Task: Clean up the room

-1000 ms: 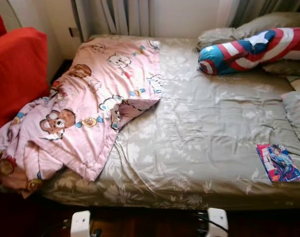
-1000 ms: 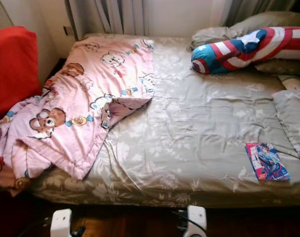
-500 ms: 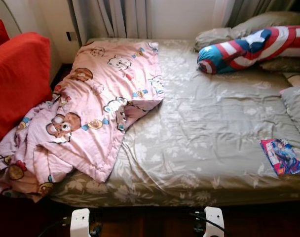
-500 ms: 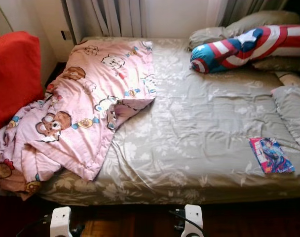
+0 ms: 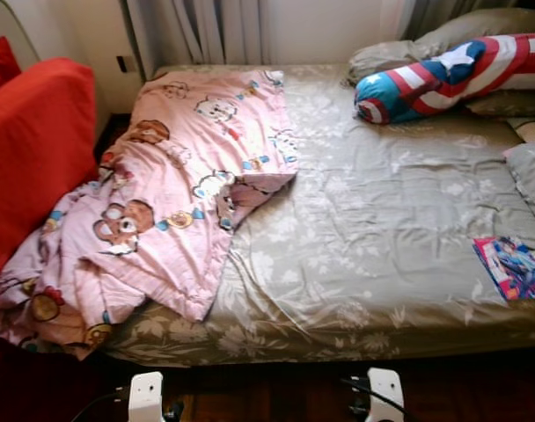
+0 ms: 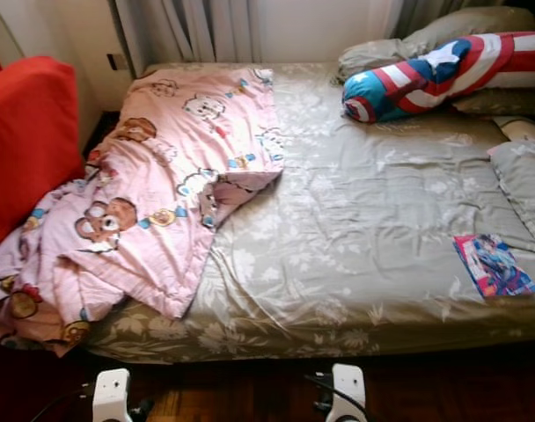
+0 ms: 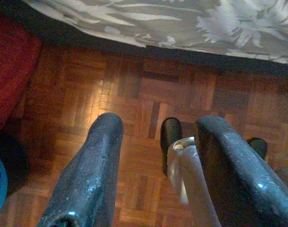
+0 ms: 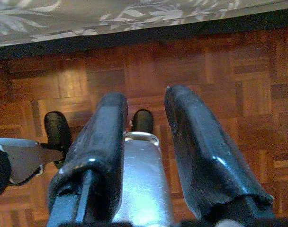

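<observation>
The pink blanket point(image 5: 162, 198) lies crumpled over the left half of the bed point(image 5: 382, 220), one corner folded back and its lower end spilling over the edge toward the floor point(image 7: 134, 109), just beside the red chair point(image 5: 34, 149). On the right side of the bed a comic book point(image 5: 512, 266) sits near the edge, and a striped bolster point(image 5: 443, 75) leans against the grey pillows point(image 5: 479, 35) at the head. By my read the tidying has barely begun: the blanket is unfolded, the book is loose on the sheet, and I've got nothing in hand yet. My left hand point(image 7: 156, 170) hangs low over the wooden floor by the bed's edge, fingers parted and empty; my right hand point(image 8: 144, 146) hangs the same way, fingers apart with nothing between them. Against the frames from a second ago, the whole scene sits a little further right and the chair shows more, so I take it the camera has turned or stepped left; the things on the bed lie as they did.
</observation>
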